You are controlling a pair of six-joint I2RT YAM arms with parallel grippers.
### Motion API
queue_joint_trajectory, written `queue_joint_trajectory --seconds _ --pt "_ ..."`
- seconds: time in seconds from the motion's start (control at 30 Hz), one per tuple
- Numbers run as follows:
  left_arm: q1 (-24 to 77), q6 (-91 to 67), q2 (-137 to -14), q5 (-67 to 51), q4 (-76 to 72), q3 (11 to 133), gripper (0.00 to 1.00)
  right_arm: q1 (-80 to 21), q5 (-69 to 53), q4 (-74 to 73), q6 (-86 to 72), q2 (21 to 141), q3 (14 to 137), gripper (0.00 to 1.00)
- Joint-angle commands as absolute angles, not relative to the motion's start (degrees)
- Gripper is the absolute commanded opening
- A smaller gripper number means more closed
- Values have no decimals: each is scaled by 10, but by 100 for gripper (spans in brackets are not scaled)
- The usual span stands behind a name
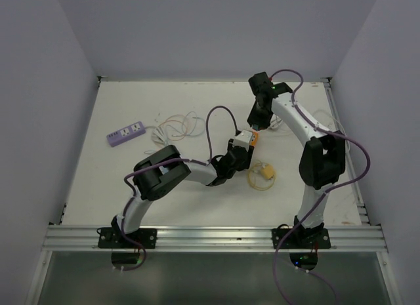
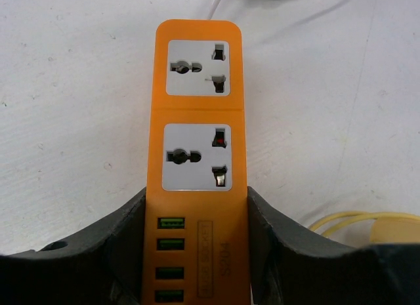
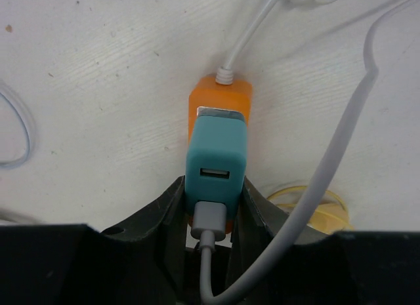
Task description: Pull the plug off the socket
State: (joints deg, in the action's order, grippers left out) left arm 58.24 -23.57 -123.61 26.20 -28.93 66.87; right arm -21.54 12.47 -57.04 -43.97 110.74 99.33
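Note:
An orange socket strip [image 2: 197, 108] lies on the white table, and my left gripper [image 2: 197, 210] is shut on its USB end. Both of its outlets show empty in the left wrist view. My right gripper [image 3: 213, 187] is shut on a teal plug [image 3: 216, 157] with a grey USB cable [image 3: 209, 226] in it. It holds the plug above the strip's [image 3: 222, 98] corded end, and bare metal shows at the plug's tip. In the top view the strip [image 1: 247, 140] lies mid-table, with the right gripper [image 1: 258, 123] just above and behind it.
A purple power strip [image 1: 126, 133] lies at the left with loose white cables [image 1: 177, 126] beside it. A yellow cable coil [image 1: 261, 176] lies close to the right of the left gripper. More white cable [image 1: 321, 118] lies by the right arm. Walls enclose the table.

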Motion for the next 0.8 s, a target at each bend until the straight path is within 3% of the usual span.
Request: queue_joint_trajectory --seconds 0.0,0.17,0.37,0.6,0.77 --pt "569 -279 -1258 237 -160 615 0 -200 131 -593 -420 1042 1018 0" --pt "547 -300 -1240 243 -154 599 0 -197 134 -591 -405 989 990 0" --pt "520 -303 -1224 250 -148 587 0 -197 83 -538 -391 917 857 0" --pt "517 -278 -1221 272 -126 607 0 -199 42 -496 -374 883 679 2" --pt "514 -274 -1222 276 -113 614 0 -210 17 -482 -366 895 635 5"
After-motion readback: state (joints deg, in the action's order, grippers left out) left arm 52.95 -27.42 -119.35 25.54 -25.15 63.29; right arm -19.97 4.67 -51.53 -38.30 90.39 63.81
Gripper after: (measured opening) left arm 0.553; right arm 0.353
